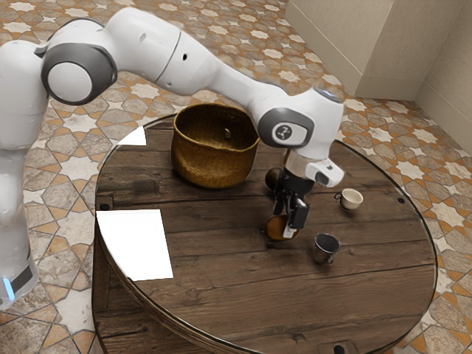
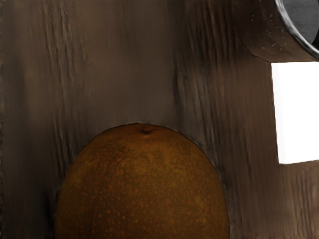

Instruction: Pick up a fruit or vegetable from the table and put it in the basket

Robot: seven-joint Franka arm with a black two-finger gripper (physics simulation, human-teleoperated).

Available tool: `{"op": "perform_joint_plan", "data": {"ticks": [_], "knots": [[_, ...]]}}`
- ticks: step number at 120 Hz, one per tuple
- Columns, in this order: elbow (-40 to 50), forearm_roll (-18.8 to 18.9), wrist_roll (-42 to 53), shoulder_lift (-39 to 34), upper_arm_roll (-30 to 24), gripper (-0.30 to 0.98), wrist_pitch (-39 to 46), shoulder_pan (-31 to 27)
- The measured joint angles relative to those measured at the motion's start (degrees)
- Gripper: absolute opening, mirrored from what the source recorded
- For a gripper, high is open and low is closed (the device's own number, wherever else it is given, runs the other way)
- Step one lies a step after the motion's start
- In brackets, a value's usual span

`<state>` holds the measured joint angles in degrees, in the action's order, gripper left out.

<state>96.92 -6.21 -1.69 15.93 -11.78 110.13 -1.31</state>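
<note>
Fruit: brown-orange, rounded and speckled [image 1: 273, 228], right of centre in the exterior view, directly at my gripper [image 1: 284, 223]. Outside the basket. In the wrist view it swells up from the lower edge, near the middle, with a small dark dimple close to its upper outline. Cannot tell whether its underside touches the wood.
Grip: my hand points down at the fruit; whether I am open or closed on it, I cannot tell.
Basket: woven, golden-brown, upright, mouth upward [image 1: 210, 166]; upper part of the exterior view, a little left of centre. A small pale detail on its inner wall.
Dark round object: partly hidden behind my hand [image 1: 273, 178], between basket and cream cup; kind uncertain.
Metal mug: dark grey, upright [image 1: 325, 249], just beside my hand, toward the exterior view's lower right. Curved metal rim in the wrist view's upper right corner.
Cream cup: small, upright [image 1: 352, 199], right of my hand in the exterior view, handle toward the frame's left.
Table: round, dark planks, thin bright rim [image 1: 221, 287].
White patches: a large one on the exterior view's left [image 1: 136, 243], a smaller one above it near the table's edge; another at the wrist view's right edge, beneath the metal rim.
Floor: star-patterned tiles, orange, cream and grey [image 1: 66, 310].
Wall: beige, exterior view's upper right [image 1: 361, 44].
</note>
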Motion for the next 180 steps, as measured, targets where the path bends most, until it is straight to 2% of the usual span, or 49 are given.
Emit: {"op": "perform_joint_plan", "data": {"ticks": [90, 109, 126, 137, 150, 164, 180], "knots": [[0.66, -0.52, 0.53, 1.90, 0.21, 0.69, 3.75, -0.61], [0.74, -0.52, 0.26, 2.17, 0.23, 0.39, 4.18, -0.60], [-0.86, 0.16, -0.09, 1.71, 0.21, 0.23, 4.33, -0.79], [-3.76, 1.24, -0.21, 0.95, 0.25, 0.24, 3.71, -2.26], [-9.53, 4.26, -0.09, -2.31, 0.28, 0.26, 0.44, -4.95], [-12.29, 6.55, 0.68, -6.23, 0.69, 0.29, -4.62, -11.53], [-12.22, 7.37, 2.15, -8.78, 4.61, 0.28, -10.08, -16.69]]}}
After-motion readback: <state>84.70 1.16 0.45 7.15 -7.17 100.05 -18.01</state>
